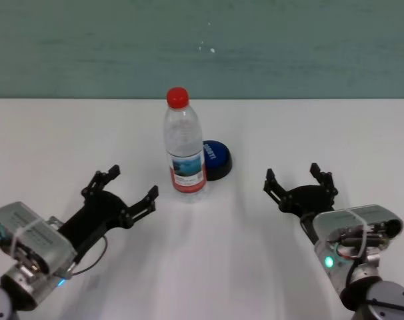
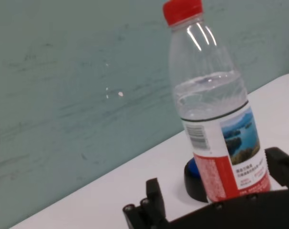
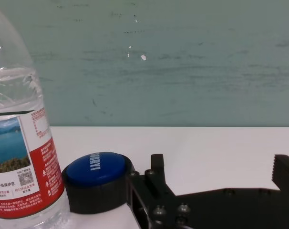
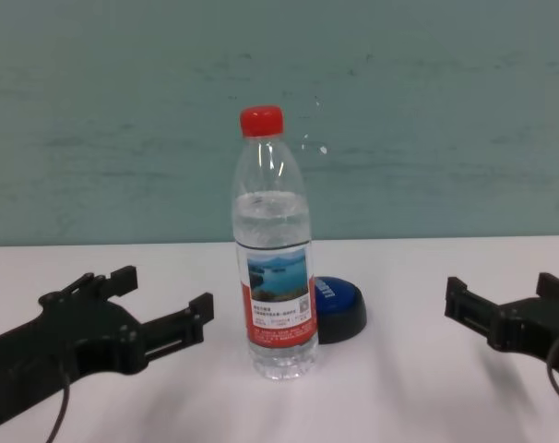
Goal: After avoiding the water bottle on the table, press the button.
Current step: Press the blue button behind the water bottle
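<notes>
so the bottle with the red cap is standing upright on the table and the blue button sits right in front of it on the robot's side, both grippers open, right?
Not quite. The button sits behind the water bottle, on the far side and slightly toward the robot's right, as the head view shows. The rest holds: the bottle stands upright on the table, and the left gripper and right gripper are both open.

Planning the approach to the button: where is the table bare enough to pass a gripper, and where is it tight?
Bare white table lies between the right gripper and the blue dome button. It is crowded on the button's left, where the clear red-capped water bottle stands close against it, facing the left gripper.
</notes>
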`<state>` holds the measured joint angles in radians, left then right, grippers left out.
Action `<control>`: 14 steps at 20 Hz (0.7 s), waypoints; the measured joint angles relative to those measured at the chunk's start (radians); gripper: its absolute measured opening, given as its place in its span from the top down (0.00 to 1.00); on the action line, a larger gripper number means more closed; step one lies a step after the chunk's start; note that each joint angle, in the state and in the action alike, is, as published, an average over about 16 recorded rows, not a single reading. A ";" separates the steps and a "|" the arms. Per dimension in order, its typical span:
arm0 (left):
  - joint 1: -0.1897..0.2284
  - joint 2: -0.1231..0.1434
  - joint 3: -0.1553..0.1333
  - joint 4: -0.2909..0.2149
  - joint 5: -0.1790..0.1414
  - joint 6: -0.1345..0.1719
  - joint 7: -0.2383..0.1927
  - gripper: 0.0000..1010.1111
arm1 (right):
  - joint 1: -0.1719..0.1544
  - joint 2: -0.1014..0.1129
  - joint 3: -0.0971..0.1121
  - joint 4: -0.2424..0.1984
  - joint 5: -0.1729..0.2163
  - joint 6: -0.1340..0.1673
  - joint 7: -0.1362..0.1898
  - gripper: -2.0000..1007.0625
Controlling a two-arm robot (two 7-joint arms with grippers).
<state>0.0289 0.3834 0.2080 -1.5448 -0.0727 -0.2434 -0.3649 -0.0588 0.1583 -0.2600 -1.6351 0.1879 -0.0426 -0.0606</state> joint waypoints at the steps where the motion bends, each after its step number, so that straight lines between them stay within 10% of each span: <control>1: -0.007 -0.002 0.004 0.006 0.000 -0.001 0.000 0.01 | 0.000 0.000 0.000 0.000 0.000 0.000 0.000 0.00; 14: -0.062 -0.015 0.040 0.061 0.000 -0.007 -0.003 0.01 | 0.000 0.000 0.000 0.000 0.000 0.000 0.000 0.00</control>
<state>-0.0335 0.3686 0.2484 -1.4843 -0.0730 -0.2509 -0.3682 -0.0588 0.1583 -0.2600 -1.6351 0.1879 -0.0426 -0.0606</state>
